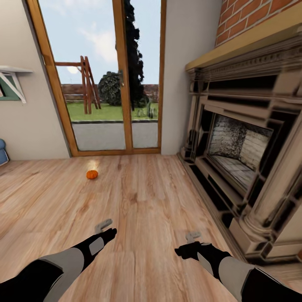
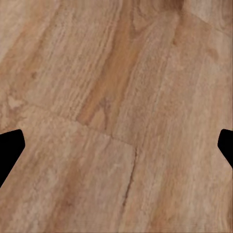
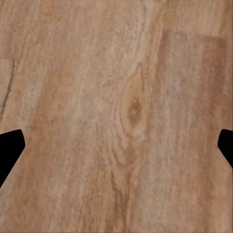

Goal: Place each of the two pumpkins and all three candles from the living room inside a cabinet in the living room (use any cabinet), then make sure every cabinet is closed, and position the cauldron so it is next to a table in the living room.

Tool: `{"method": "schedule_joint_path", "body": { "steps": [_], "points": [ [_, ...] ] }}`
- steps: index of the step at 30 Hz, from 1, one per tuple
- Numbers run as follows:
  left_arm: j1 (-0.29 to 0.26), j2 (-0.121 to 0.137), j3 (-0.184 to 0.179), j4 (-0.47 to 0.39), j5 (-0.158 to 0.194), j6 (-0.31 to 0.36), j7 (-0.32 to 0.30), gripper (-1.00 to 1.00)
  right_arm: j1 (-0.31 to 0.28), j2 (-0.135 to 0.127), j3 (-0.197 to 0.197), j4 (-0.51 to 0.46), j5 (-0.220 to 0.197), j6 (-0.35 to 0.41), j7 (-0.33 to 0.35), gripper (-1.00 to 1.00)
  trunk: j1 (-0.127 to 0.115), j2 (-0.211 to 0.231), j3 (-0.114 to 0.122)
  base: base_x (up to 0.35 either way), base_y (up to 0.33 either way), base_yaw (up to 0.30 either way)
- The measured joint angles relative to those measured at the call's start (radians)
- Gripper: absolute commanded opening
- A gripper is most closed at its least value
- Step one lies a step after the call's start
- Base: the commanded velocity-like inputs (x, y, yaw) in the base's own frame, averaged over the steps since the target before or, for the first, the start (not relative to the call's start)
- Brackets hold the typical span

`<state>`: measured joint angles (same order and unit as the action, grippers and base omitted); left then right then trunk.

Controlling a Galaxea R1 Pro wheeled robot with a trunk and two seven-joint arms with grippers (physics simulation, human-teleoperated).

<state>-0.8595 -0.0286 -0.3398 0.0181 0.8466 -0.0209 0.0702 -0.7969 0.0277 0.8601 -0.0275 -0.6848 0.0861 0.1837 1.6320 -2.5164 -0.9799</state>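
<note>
1. Left gripper (image 1: 103, 226): low over the wood plank floor (image 1: 138, 201), arm reaching forward at the left of the head view. Jaws spread wide; in the left wrist view the dark fingertips (image 2: 9, 145) sit at the two opposite edges with bare planks between. Nothing held, nothing touched.
2. Right gripper (image 1: 193, 237): level with the left one, at the right of the head view, likewise above the floor. Jaws apart to the same degree; fingertips (image 3: 9, 145) at the frame edges in the right wrist view, wood grain with a knot between. Empty, no contact seen.
3. Pumpkin (image 1: 92, 174): one only, orange, squat, sitting on the floor well ahead of the left gripper and near the glass door (image 1: 100, 75). Well apart from both grippers. Looks upright, resting on its base; stem too small to make out, so facing direction cannot be told. Roundish outline, slightly wider than tall, no clear long axis.
4. Brick fireplace (image 1: 247, 138): along the right side, dark opening with pale inner bricks, tan mantel above, red brick higher up. Right arm close beside its base.
5. Door frame: orange-brown wood; lawn, wooden swing frame and dark tree visible outside through the glass.
6. Wall shelf (image 1: 12, 79): white bracket at the far left edge, with a blue item (image 1: 2, 152) below it near floor level, partly cut off, identity unclear.
</note>
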Motion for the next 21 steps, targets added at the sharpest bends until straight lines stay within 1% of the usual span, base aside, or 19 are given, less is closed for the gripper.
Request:
{"method": "schedule_joint_path", "body": {
  "steps": [7,21],
  "points": [
    [0.000,0.000,0.000,0.000,0.000,0.000,0.000,1.00,0.000,0.000,-0.001,-0.001,0.001,-0.002,-0.002,1.00,0.000,0.000,0.000,0.335,0.000,0.019],
    [0.000,0.000,0.000,0.000,0.000,0.000,0.000,1.00,0.000,0.000,0.000,-0.001,0.001,-0.002,-0.004,1.00,0.000,0.000,0.000,0.335,0.000,0.278]
  ]
}}
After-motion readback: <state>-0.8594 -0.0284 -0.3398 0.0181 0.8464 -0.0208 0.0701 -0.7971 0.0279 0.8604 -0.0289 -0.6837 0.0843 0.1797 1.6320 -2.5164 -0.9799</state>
